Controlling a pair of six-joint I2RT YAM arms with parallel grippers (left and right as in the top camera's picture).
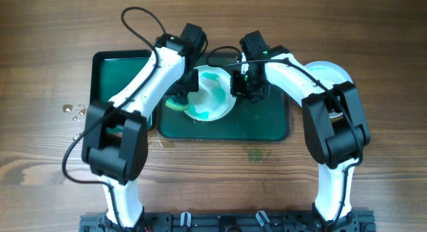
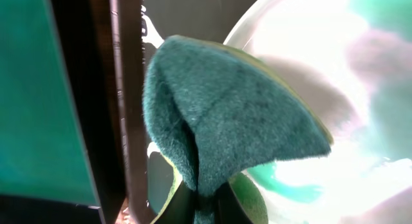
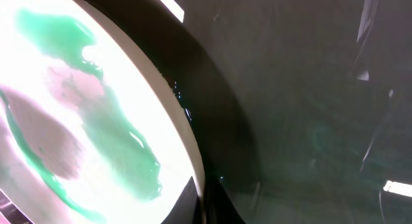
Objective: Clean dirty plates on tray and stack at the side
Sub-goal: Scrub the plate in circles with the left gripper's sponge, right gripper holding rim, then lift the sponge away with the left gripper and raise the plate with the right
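**Scrub under way: one smeared plate, sponge at its edge**

Starting wide: the table (image 1: 373, 179) carries the tray (image 1: 267, 129) dead centre, and I place everything off that tray. A second tray (image 1: 120, 67) lies against its left side. Off the tray's right side, on the wood and half under my right arm, sits a clean plate (image 1: 327, 72). I take that as the start of the stack.

Now the dirty plate (image 1: 212, 99). It sits over the tray's left half with a green smear (image 3: 122, 147) across much of its face, so I judge this one far from done.

The right gripper (image 1: 245, 85) is at the plate's right rim, above the tray's middle. In the right wrist view the rim runs straight into the fingers, and I read that as clenched on the rim to steady it.

The left gripper (image 2: 205, 208) is clamped on the sponge (image 2: 225, 121). The sponge is folded with its dark scouring side out and sits at the plate's left edge, just over the tray's left rim. I can't tell whether it is pressing on the plate.

So the step in hand is the wipe itself. The next move, as I judge it, is to sweep the sponge in from the edge across the smear toward the tray's centre. That wants light pressure and a firm right hand so the plate doesn't skate or tip. Only once the face is white should it go to the stack right of the tray.

Smallest last: a few crumbs (image 1: 73, 111) on the wood, well left of the tray.
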